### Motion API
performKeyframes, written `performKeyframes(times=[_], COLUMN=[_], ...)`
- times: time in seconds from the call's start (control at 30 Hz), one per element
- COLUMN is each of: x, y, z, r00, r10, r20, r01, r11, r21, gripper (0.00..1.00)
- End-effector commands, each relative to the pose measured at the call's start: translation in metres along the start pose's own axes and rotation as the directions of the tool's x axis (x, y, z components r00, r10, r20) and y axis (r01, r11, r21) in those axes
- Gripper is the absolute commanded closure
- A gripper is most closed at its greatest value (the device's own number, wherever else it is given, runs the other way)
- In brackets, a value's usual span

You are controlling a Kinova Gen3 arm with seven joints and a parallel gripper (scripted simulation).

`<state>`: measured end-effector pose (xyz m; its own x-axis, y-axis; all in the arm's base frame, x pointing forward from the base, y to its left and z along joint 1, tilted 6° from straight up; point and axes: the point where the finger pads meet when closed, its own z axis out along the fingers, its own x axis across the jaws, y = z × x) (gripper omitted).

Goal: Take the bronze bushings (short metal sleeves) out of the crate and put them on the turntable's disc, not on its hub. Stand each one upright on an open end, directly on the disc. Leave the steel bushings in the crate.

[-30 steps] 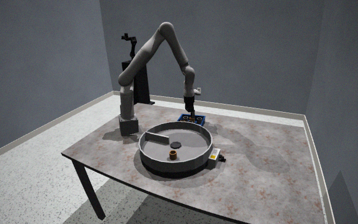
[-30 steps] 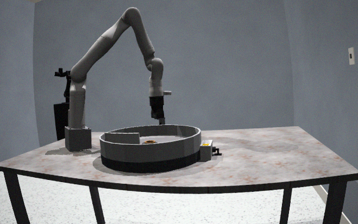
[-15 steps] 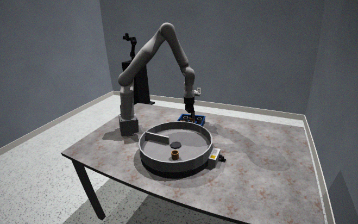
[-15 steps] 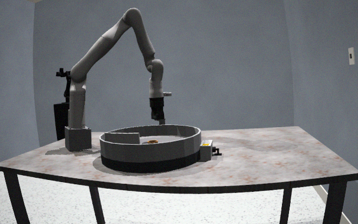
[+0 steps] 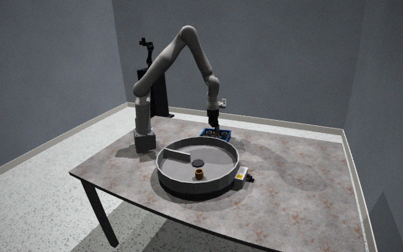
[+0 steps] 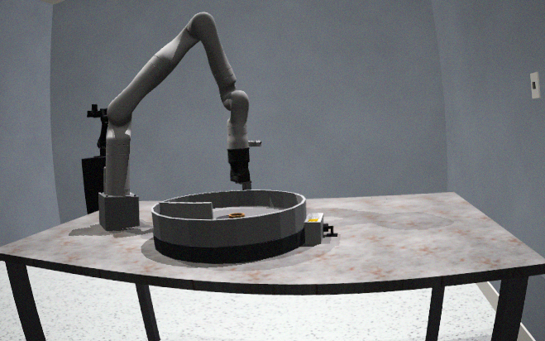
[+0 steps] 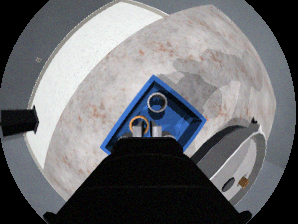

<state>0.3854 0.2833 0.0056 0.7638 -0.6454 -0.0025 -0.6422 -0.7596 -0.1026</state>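
A bronze bushing (image 5: 199, 174) (image 6: 236, 215) (image 7: 243, 182) stands upright on the turntable's disc (image 5: 218, 156) (image 7: 228, 184), on the near side of the hub (image 5: 197, 163). The blue crate (image 5: 229, 134) (image 7: 180, 98) holds steel bushings, one at the right (image 5: 224, 136) and one at the left (image 5: 208, 134), and a bronze bushing (image 5: 215, 135) (image 7: 130, 125) by the fingers. Another orange rim shows low at the crate's left. My gripper (image 5: 217, 131) (image 7: 146, 126) is partly open, low over the crate. In the wrist view its fingers overlap the bronze ring, with a gap between them. The fingers hide part of that ring.
The turntable's raised wall (image 5: 196, 187) (image 6: 231, 232) stands between the cameras and the crate. A straight divider (image 5: 177, 155) (image 6: 189, 210) reaches from the wall towards the hub. A labelled box (image 5: 240, 178) (image 6: 313, 230) with a black fitting sits at the turntable's right side.
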Motion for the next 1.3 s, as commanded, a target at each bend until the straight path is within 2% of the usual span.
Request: performKeyframes(times=[0.0, 0.6, 1.27], x=[0.000, 0.000, 0.000], y=[-0.001, -0.001, -0.001], z=[-0.001, 0.001, 0.023], r00=[1.000, 1.000, 1.000], r10=[0.000, 0.000, 0.000], r20=[-0.001, -0.001, -0.001], r01=[0.000, 0.000, 0.000], r11=[1.000, 1.000, 1.000], r21=[0.002, 0.002, 0.002], gripper=[0.64, 0.64, 0.64])
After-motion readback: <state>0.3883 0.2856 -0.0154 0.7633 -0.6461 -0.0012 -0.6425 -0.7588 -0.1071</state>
